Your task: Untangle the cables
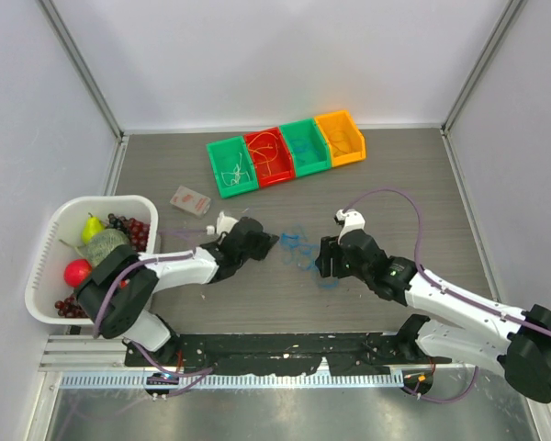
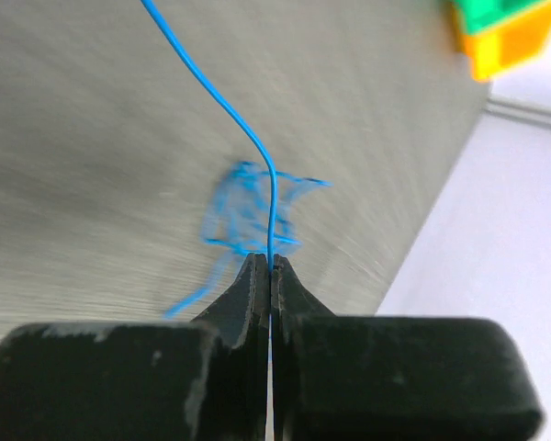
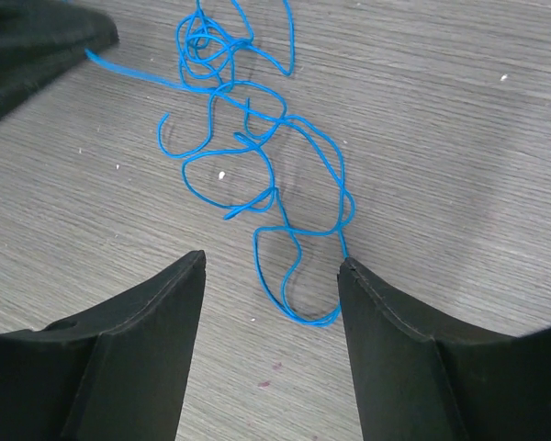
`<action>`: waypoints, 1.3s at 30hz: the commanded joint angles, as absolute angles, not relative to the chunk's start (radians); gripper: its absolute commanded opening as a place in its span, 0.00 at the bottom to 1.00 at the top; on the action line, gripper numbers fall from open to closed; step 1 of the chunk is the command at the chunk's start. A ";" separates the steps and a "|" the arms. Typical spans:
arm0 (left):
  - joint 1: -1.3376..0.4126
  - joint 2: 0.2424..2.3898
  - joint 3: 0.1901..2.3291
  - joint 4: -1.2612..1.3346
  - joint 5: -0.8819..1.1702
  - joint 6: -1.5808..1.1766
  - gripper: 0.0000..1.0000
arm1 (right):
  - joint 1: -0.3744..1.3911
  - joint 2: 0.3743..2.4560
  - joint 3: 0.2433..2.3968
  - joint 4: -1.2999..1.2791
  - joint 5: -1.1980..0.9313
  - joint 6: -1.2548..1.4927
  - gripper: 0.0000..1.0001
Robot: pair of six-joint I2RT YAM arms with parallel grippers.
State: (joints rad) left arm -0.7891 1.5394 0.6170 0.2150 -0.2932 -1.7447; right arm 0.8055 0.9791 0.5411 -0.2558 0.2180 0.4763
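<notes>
table (image 1: 422,184) grey wood-grain | walls (image 1: 285,55) pale grey | blue cables (image 1: 298,244) tangled mid-table

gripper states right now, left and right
left gripper: closed on the blue cable
right gripper: open, holding nothing

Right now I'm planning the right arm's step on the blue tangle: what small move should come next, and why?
Probably lower the right gripper and close on the nearest loop of the blue cable. Its jaws are open with that loop lying between them, while the left gripper pinches a strand, so both could then pull apart.
</notes>
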 commanded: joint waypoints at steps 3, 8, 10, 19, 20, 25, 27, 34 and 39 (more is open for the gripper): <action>-0.787 1.399 0.873 0.068 -0.276 -1.238 0.00 | 0.801 0.970 0.589 -0.178 0.181 0.445 0.66; -0.818 1.316 1.007 0.005 -0.207 -1.024 0.00 | 0.796 0.910 0.607 -0.156 0.149 0.399 0.65; -0.825 1.307 1.103 -0.078 -0.177 -0.974 0.00 | 0.798 0.868 0.601 -0.097 0.123 0.370 0.66; -0.827 1.295 1.408 -0.267 -0.032 -0.879 0.00 | 0.796 0.854 0.673 0.057 0.167 0.341 0.67; -0.828 1.292 1.439 -0.282 -0.028 -0.867 0.00 | 0.796 0.864 0.689 0.046 0.193 0.339 0.67; -0.828 1.278 1.590 -0.324 -0.005 -0.821 0.00 | 0.796 0.903 0.718 0.095 0.195 0.351 0.65; -0.828 1.273 1.652 -0.331 -0.005 -0.813 0.00 | 0.796 0.922 0.707 0.127 0.193 0.362 0.64; -0.828 1.292 1.873 -0.402 -0.021 -0.781 0.00 | 0.796 1.014 0.646 0.247 0.216 0.416 0.52; -0.830 1.327 2.009 -0.547 -0.112 -0.755 0.00 | 0.796 0.983 0.623 0.207 0.168 0.413 0.62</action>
